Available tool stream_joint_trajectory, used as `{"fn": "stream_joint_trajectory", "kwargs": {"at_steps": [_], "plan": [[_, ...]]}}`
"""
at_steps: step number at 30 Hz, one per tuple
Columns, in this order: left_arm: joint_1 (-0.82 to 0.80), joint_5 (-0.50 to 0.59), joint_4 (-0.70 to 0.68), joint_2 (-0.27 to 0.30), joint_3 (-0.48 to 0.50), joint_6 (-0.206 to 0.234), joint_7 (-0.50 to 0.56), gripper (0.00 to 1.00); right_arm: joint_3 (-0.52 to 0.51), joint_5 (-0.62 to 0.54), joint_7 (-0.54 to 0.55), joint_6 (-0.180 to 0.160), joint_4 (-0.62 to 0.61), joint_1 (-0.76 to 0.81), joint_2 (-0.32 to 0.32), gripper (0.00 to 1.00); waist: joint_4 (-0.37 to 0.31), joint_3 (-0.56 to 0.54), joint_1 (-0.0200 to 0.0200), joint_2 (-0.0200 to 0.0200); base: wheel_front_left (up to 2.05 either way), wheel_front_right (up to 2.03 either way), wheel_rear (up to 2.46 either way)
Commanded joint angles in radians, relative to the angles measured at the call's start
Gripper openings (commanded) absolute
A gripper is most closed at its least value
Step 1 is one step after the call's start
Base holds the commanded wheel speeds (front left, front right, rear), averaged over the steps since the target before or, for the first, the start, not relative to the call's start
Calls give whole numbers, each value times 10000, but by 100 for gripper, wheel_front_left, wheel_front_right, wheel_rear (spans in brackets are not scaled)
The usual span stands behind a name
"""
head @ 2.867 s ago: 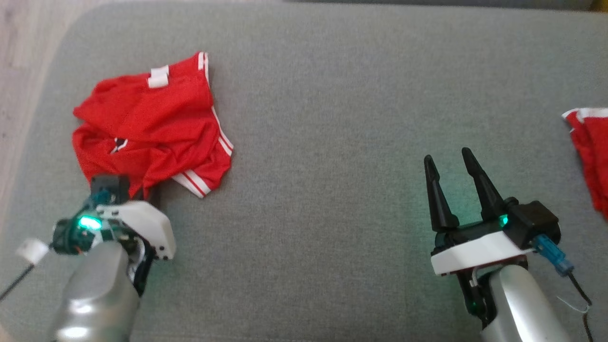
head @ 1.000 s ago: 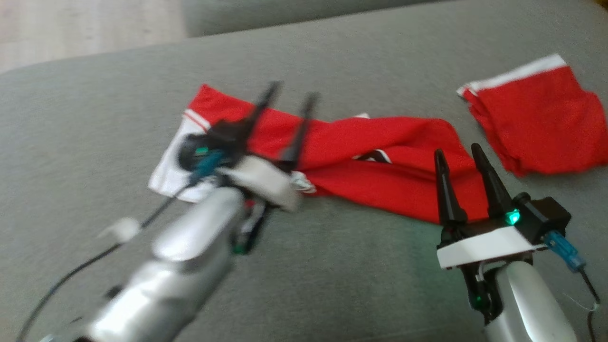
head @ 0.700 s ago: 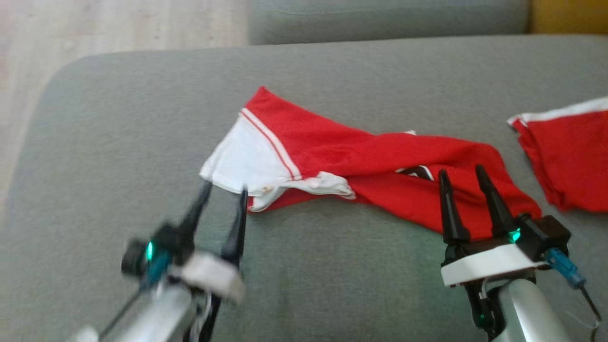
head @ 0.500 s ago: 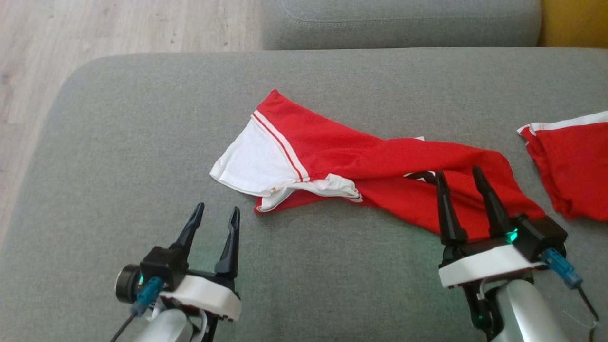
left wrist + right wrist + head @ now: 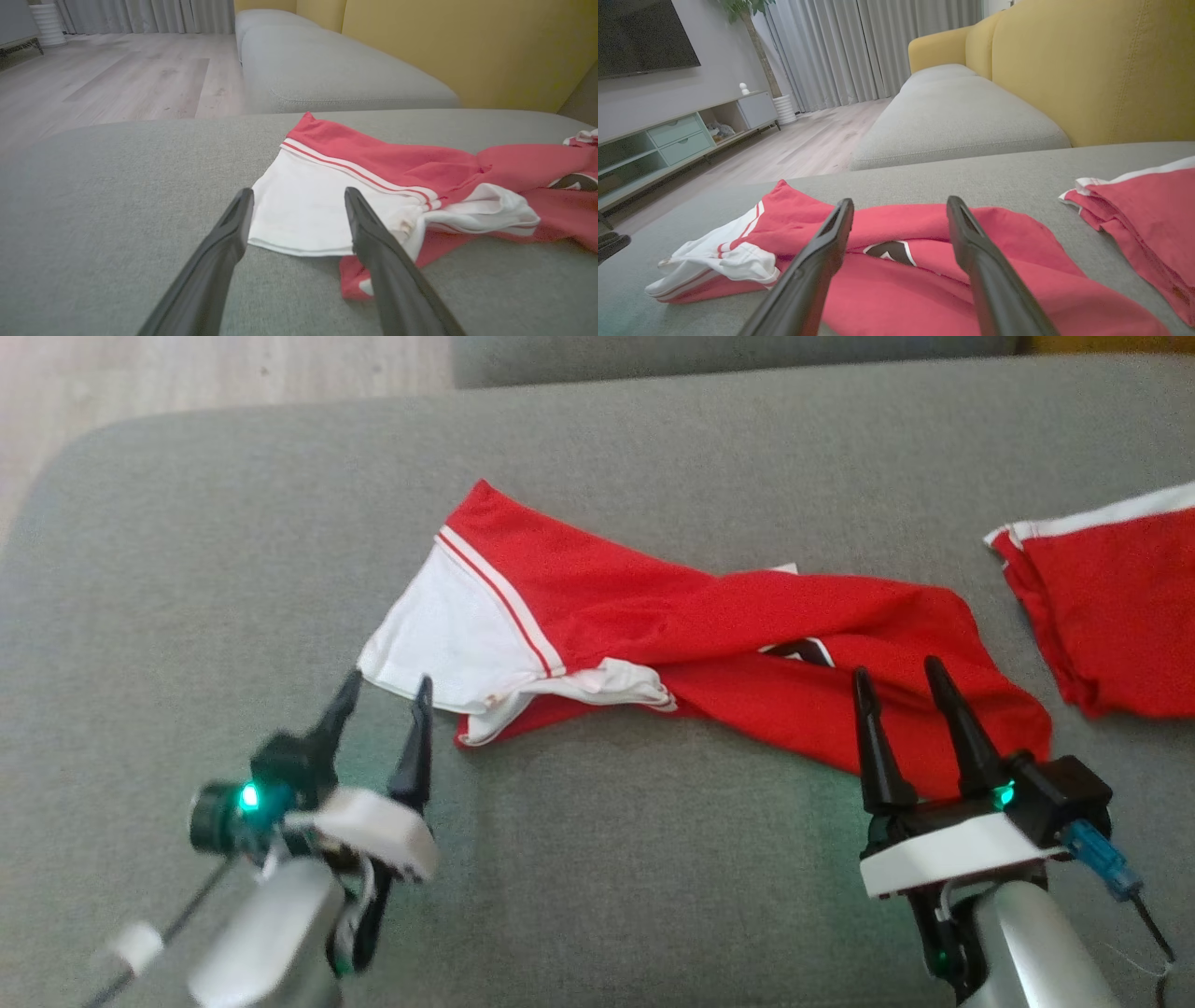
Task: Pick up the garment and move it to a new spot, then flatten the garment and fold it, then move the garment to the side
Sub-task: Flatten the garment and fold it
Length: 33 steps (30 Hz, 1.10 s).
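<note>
Beside the garment [image 5: 747, 625], left claw [image 5: 388, 681] and right claw [image 5: 895, 669] gape empty; another red cloth [image 5: 1111, 616] lies rightward.

The garment [image 5: 709, 635] lies across mid-frame on the sofa seat [image 5: 187, 569], my left gripper [image 5: 387, 683] just below its left end, my right gripper [image 5: 896, 669] at its right; second garment [image 5: 1111, 607] at right edge.

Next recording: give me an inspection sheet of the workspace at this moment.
Surface: grey sofa cushion.
Job's things: red garment with white trim, crumpled and twisted, not flattened.
Clutter: second red garment at the right, apart from the first.
Grippers: left gripper open, tips by the white hem; right gripper open, near the red end; neither holds anything.
Cables: blue-plugged cable at right wrist; dark cable off left wrist.
Surroundings: wood floor, yellow sofa back, curtains.
</note>
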Motion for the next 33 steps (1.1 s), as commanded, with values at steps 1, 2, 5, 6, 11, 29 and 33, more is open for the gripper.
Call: {"fn": "stream_joint_trajectory", "kwargs": {"at_steps": [1,2,5,6,11,29,33], "plan": [[-902,-80,234,226,401,-79,279,100,262,-85,-109,-9,-364,-345,-31,100,-243,364,-1,0,0,0,0],[-1096,-83,503,250,406,-101,407,100,261,-88,-109,-9,-380,-380,-31,100,-297,454,-1,0,0,0,0],[-1607,-128,1338,280,396,-193,811,100,273,-78,-109,-9,-439,-480,-31,100,-437,706,-1,0,0,0,0],[-1752,-162,1624,271,406,-209,938,100,279,-77,-109,-9,-454,-501,-31,100,-473,773,-1,0,0,0,0],[-2229,-133,2649,276,318,-246,1333,100,324,-48,-109,-9,-493,-573,-31,100,-640,988,-1,0,0,0,0],[-2816,-725,2975,145,195,-2003,644,0,250,199,-109,-9,-445,-587,-31,100,-904,662,-1,0,0,0,0],[-2790,-1279,1629,49,379,-2340,382,0,260,277,-109,-9,-388,-528,-31,100,-884,329,-1,0,0,0,0]]}}
